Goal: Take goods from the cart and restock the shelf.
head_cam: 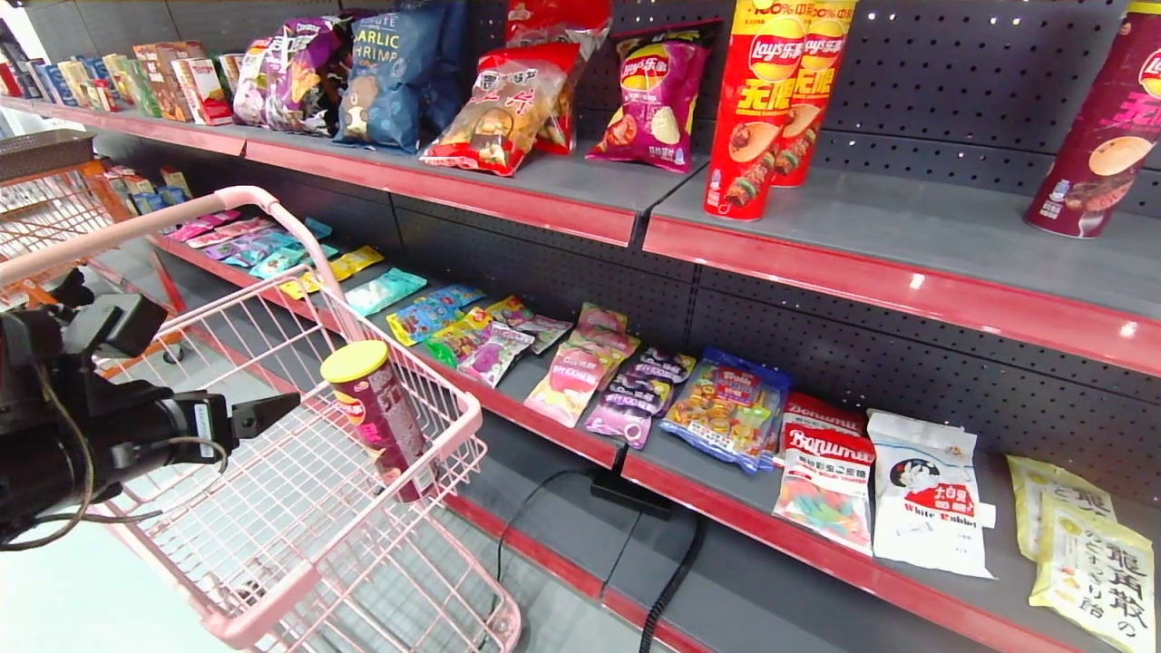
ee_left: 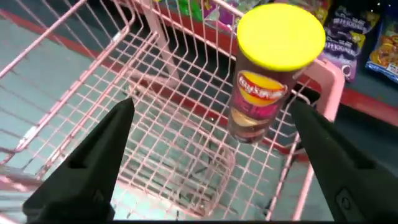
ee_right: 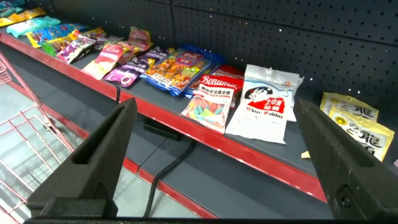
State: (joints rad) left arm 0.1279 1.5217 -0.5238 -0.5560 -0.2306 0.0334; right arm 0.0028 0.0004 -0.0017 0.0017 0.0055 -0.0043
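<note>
— How far along was the restocking? Start with the biggest thing.

— That was the grey metal shelf point(head_cam: 916, 227) with red front edges and a pegboard back. Its upper board carried crisp bags, a pair of tall red chip tubes point(head_cam: 757, 118) and, well to their right, one dark maroon tube point(head_cam: 1102, 136), with bare board between them. The lower board held flat sweet packets point(head_cam: 726, 408) in a row.

— And the pink wire shopping cart?

— The cart point(head_cam: 118, 233) stood just in front of the lower board, to the robot's left. I could make out one item in it: a maroon cylindrical chip can point(head_cam: 381, 408) with a yellow plastic lid, upright in the basket corner nearest the shelf and against the wire wall.

— Was anything holding it?

— No. The left gripper point(ee_left: 211, 104) hung above the basket with its fingers spread wide, the can point(ee_left: 261, 99) ahead of them and not between them. The right gripper point(ee_right: 214, 102) was held back in front of the shelf, pointing towards the lower board, also spread wide and empty.

— So what was done?

— As I judged it, nothing for this can yet. The grasp, the lift out of the basket and the placing were all left. The bare stretch of upper board looked the likely home for it.
</note>
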